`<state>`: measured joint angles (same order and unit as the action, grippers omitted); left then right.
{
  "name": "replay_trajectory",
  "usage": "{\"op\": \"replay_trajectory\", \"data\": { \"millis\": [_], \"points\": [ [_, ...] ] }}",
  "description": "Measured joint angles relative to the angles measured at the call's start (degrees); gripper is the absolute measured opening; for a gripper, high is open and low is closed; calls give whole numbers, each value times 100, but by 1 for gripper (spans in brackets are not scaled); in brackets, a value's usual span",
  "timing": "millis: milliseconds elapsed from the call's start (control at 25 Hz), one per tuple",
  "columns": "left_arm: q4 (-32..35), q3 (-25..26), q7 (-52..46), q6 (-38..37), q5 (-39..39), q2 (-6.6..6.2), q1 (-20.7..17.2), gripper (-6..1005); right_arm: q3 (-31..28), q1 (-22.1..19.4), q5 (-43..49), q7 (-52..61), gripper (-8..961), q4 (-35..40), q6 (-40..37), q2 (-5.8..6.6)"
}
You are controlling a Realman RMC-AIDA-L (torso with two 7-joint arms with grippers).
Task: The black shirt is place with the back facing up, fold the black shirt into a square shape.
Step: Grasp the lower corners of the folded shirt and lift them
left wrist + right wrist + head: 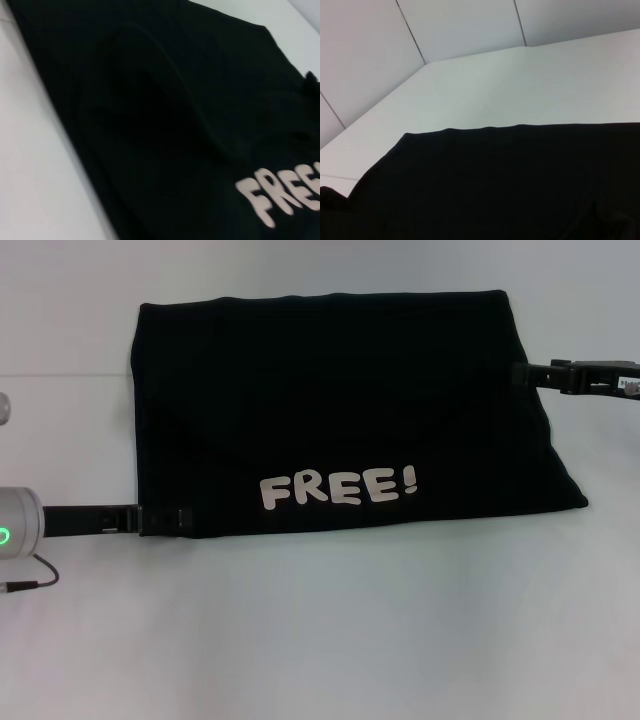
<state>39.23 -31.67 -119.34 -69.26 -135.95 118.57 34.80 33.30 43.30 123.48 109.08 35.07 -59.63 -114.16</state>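
The black shirt [330, 400] lies flat on the white table [320, 640], folded into a wide rectangle. White letters reading "FREE!" [338, 487] show near its front edge. My left gripper [165, 520] reaches in low from the left and meets the shirt's near left corner. My right gripper [525, 373] comes in from the right and hovers above the shirt's right edge toward the back. The left wrist view is filled with the black shirt [150, 100] and part of the lettering [280, 197]. In the right wrist view the shirt [520, 185] spreads below bare table.
The left arm's grey wrist with a green light [12, 525] sits at the left edge, a thin cable [30, 580] trailing under it. White table runs in front of the shirt. White wall panels [460, 25] rise behind the table.
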Motion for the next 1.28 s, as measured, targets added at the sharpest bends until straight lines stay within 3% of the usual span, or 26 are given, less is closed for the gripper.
{"op": "replay_trajectory", "data": {
  "millis": [240, 640, 880, 1040, 1280],
  "points": [
    [10, -5, 85, 155, -55, -13, 3, 749, 2, -13, 0, 0, 768, 0, 1, 0],
    [-7, -13, 104, 168, -297, -8, 29, 263, 2, -23, 1, 0, 767, -6, -2, -1],
    [-8, -15, 168, 167, -301, -18, 71, 37, 11, -24, 217, 65, 766, -1, -11, -1],
    [25, 5, 177, 129, -300, -41, 102, 21, 11, 34, 1057, 724, 766, 38, -11, 58],
    [144, 56, 177, -40, -299, -74, 106, 6, 13, 43, 1568, 1167, 765, 12, -68, 131]
  ]
}}
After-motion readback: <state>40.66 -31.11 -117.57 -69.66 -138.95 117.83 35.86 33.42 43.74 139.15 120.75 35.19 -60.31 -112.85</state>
